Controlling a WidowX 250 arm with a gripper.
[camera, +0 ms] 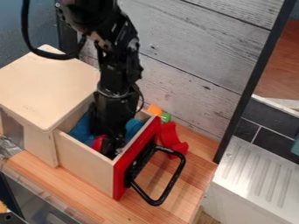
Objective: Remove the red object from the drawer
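- The red object (98, 142) sits inside the open drawer, left of the centre of the frame and a little below it. A bright, saturated red patch of it shows, narrow and taller than wide; the black gripper hides the rest, so its full shape cannot be told.
- Blue material (82, 129) lies in the drawer beside the red patch, and more blue shows on the other side of the gripper.
- The black two-finger gripper (111, 148) hangs down into the drawer, its lower end right by the red object. Whether it is open, closed or gripping the object cannot be told.
- The black robot arm (115, 65) comes in from the top edge, left of centre, and stands nearly upright over the drawer.
- The pale wooden drawer (85, 164) has a glossy red front panel (121, 175) with a black bar handle (177, 176), and juts from a light wooden cabinet (46, 87) at the left.
- Behind the red front lie a curved red piece (170, 134), a green block (166, 117) and an orange block (154, 110), near the whitewashed plank wall (192, 52).
- A white ribbed drainboard (257, 175) fills the lower right.
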